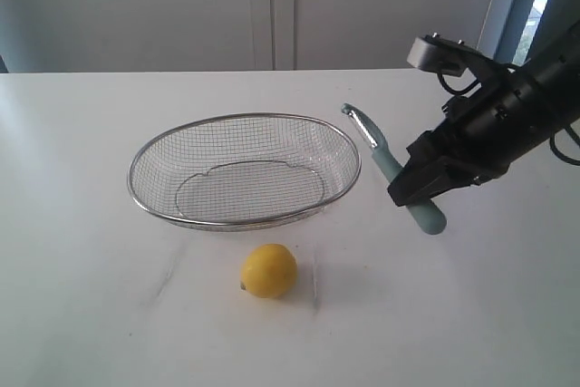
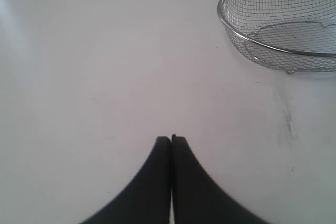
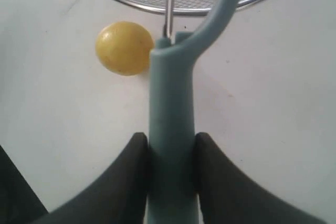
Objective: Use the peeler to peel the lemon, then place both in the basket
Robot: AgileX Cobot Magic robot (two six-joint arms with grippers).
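Observation:
The yellow lemon [image 1: 268, 271] [image 3: 124, 48] lies on the white table just in front of the wire-mesh basket [image 1: 145, 189] [image 2: 231, 27] [image 3: 157, 8]. My right gripper [image 1: 406, 195] [image 3: 170, 140] is shut on the teal handle of the peeler [image 1: 388, 168] [image 3: 170, 108], holding it above the table to the right of the basket, blade head pointing up toward the basket's rim. My left gripper [image 2: 171, 139] is shut with nothing in it, low over bare table; it does not show in the exterior view.
The white table [image 1: 91, 314] runs back to a pale wall with a window at the far right. The basket holds nothing. Faint scuff marks [image 2: 287, 121] show on the table near the basket.

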